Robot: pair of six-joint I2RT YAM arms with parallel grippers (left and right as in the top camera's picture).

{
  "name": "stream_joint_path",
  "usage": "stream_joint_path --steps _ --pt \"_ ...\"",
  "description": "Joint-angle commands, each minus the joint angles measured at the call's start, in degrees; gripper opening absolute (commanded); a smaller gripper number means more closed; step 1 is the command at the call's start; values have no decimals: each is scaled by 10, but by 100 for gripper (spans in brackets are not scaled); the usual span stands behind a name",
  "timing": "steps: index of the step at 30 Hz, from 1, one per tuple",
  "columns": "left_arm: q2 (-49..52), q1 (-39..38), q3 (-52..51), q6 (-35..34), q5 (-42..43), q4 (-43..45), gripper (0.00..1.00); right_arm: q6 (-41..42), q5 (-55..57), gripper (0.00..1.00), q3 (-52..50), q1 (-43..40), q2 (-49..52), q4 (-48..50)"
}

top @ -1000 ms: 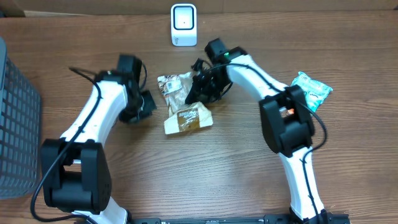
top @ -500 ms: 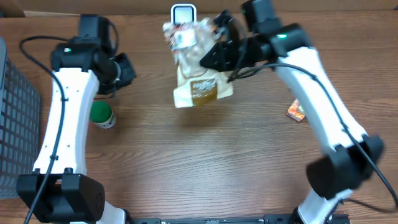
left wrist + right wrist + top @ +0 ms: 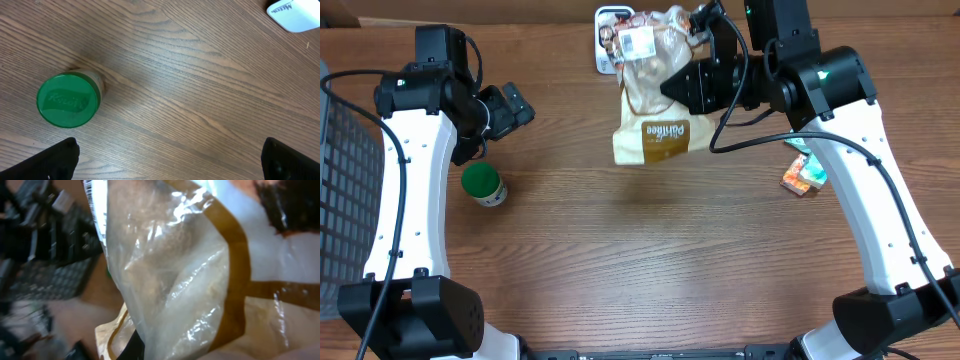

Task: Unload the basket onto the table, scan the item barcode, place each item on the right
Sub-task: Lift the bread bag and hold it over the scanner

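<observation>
1. The right arm (image 3: 865, 190) holds the snack bag (image 3: 655, 95) up in the air at the back of the counter (image 3: 650, 260). Its jaws are clamped on the top part of the bag
2. The bag hangs right in front of the white scanner (image 3: 613, 18) and hides part of it. The white barcode sticker (image 3: 638, 40) sits near the top of the bag. Seen from above, it faces up
3. So I think the step now is the scan itself
4. The left arm (image 3: 415, 190) has its jaws wide apart with nothing in them. They hang above the counter, near the green-lidded jar (image 3: 67, 100)
5. Next, I think the bag must be tipped so the sticker looks at the scanner, with the crinkly plastic kept smooth there
</observation>
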Motion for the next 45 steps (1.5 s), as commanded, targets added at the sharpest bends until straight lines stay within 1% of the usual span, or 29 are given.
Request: stream_joint_path --steps 1,4,6,8,10,13,15,17,20,23,28,36,45 --pt "-5 -2 10 2 0 0 100 13 171 4 5 25 2 31" --pt "-5 -2 10 2 0 0 99 19 357 4 5 57 22 84" --pt "-5 -2 10 2 0 0 99 13 464 4 5 76 47 137" --pt "-5 -2 10 2 0 0 100 -14 518 4 5 88 77 196" --pt "-5 -2 10 2 0 0 100 -72 576 4 5 95 111 254" --pt "-5 -2 10 2 0 1 100 -178 716 4 5 103 170 364" --pt "-5 -2 10 2 0 0 99 -267 786 4 5 104 208 447" --pt "-5 -2 10 2 0 0 99 -361 825 4 5 104 245 534" --pt "-5 -2 10 2 0 1 100 -455 827 4 5 104 290 636" --pt "-5 -2 10 2 0 1 100 -524 810 4 5 104 331 702" --pt "-5 -2 10 2 0 1 99 -609 755 4 5 106 376 708" --pt "-5 -2 10 2 0 0 100 -618 742 4 5 109 408 807" --pt "-5 -2 10 2 0 1 100 -618 741 4 5 110 408 797"
